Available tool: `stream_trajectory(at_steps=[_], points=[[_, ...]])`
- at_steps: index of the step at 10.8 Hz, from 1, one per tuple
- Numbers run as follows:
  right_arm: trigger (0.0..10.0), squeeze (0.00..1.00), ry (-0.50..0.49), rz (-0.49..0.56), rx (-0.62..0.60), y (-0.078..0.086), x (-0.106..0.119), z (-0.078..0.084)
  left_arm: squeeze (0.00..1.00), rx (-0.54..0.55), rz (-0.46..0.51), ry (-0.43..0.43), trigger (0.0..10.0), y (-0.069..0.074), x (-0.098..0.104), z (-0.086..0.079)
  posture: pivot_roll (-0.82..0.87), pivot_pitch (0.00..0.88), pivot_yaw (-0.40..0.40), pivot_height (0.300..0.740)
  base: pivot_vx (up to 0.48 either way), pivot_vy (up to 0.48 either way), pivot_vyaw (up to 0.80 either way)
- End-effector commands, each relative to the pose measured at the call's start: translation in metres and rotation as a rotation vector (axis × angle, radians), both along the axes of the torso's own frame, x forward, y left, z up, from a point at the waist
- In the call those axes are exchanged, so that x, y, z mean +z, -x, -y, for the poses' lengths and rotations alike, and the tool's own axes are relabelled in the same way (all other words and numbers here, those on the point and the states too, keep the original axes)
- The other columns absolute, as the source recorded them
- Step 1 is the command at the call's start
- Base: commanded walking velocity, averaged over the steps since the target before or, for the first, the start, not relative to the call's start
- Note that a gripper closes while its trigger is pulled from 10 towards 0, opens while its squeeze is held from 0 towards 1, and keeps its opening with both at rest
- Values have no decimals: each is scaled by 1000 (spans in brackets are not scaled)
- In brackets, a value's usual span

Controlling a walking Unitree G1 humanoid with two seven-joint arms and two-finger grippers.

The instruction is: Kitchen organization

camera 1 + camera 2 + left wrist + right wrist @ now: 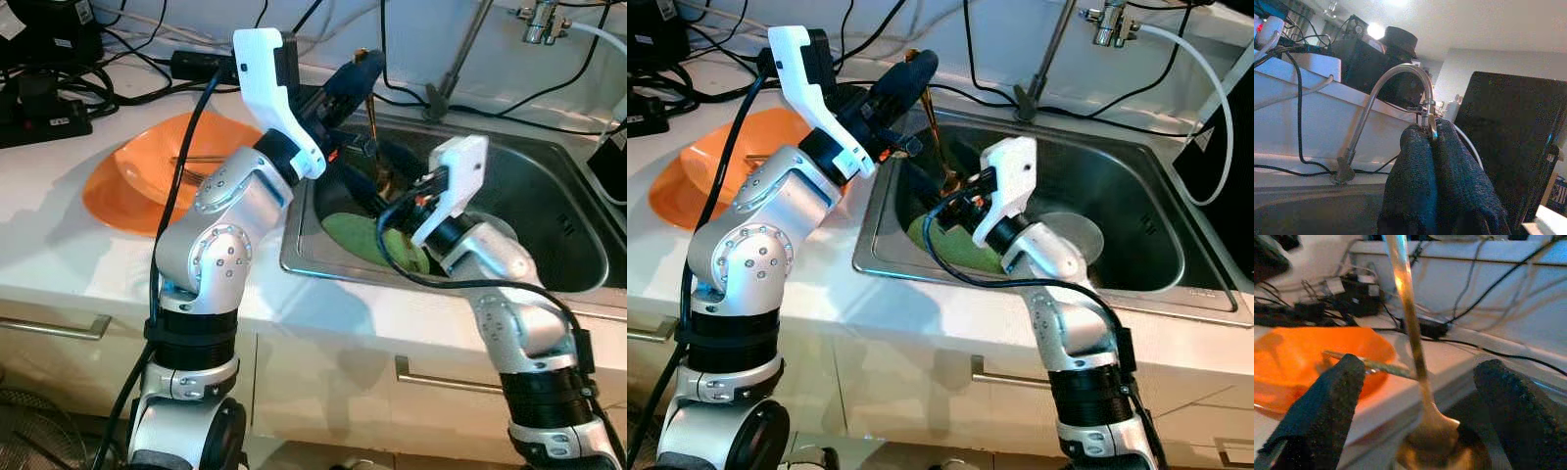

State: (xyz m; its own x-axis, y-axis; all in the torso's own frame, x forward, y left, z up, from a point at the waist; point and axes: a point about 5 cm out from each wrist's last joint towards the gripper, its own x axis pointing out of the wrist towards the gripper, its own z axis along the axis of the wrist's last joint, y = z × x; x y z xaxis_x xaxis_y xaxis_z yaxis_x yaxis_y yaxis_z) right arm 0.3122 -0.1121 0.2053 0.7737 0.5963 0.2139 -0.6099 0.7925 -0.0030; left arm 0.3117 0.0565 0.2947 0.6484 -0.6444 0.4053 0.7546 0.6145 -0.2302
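White kitchen surface (59, 264), steel sink (1136, 211) set in. Item: brass ladle (1415, 367), stiff, slick, light; best taken on its slim handle. Left gripper (1431, 147) clenched on the handle's top; bowl hangs above the sink between the right gripper (1420, 396)'s spread jaws, untouched.

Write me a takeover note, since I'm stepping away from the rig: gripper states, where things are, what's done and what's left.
Left gripper: shut on the handle of a brass ladle, held upright over the sink.
Right gripper: open, fingers either side of the ladle's bowl, above the sink.
A green plate lies in the sink. An orange bowl on the counter holds a utensil.
Done: ladle gripped.
Left: probably moving the ladle away and clearing the sink.
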Motion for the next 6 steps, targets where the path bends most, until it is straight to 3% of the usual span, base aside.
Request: stream_trajectory(at_steps=[1, 6], points=[[0, 0, 15, 1, -45, -3, -2, 6, 0, -37, 19, -11, 10000, 5, 3, 6, -16, 42, -103, 740, 0, 0, 0], [0, 0, 5, 7, -74, -5, -3, 5, 0, -47, 11, -26, 10000, 6, -1, 7, -16, 51, -101, 740, 0, 0, 0]])
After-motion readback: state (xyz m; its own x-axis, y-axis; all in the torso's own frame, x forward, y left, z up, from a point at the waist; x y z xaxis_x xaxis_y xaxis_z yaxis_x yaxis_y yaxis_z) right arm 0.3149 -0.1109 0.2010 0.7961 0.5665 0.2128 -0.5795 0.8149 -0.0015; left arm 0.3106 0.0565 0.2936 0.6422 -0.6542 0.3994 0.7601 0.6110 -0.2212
